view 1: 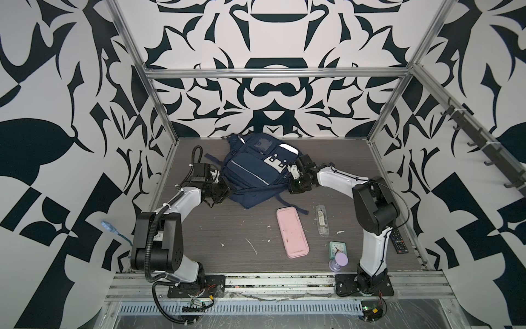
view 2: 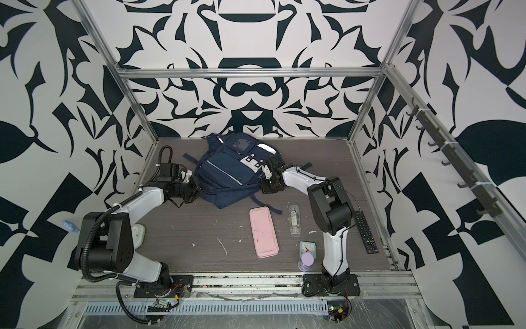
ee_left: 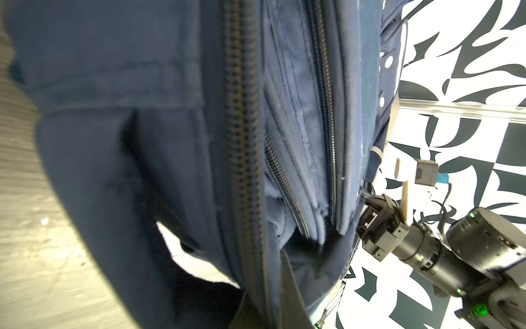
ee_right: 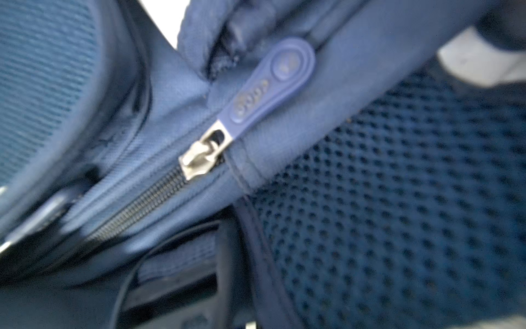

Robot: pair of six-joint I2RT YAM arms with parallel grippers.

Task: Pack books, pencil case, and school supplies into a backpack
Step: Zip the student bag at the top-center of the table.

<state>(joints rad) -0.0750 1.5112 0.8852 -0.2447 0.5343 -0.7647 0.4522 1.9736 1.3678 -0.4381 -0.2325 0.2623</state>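
Note:
The navy backpack (view 1: 256, 168) (view 2: 230, 171) lies at the back of the table, front pockets up. My left gripper (view 1: 225, 189) is shut on the fabric of its left edge, beside a long zipper (ee_left: 242, 142). On its right side my right gripper (view 1: 294, 182) is shut on fabric next to the mesh pocket, close to a blue zipper pull (ee_right: 264, 94). The pale-pink pencil case (view 1: 292, 232) (view 2: 263, 232) lies flat in front of the backpack. To its right is the clear packet of school supplies (view 1: 321, 220) (view 2: 295, 219). The books are out of view.
A mint-green clock (view 1: 337, 247) and a purple hourglass-shaped thing (view 1: 338, 262) stand near the front edge by the right arm's base. A black remote (view 1: 398, 240) lies at the right edge. A white object (view 2: 138, 233) sits behind the left arm. Patterned walls enclose three sides.

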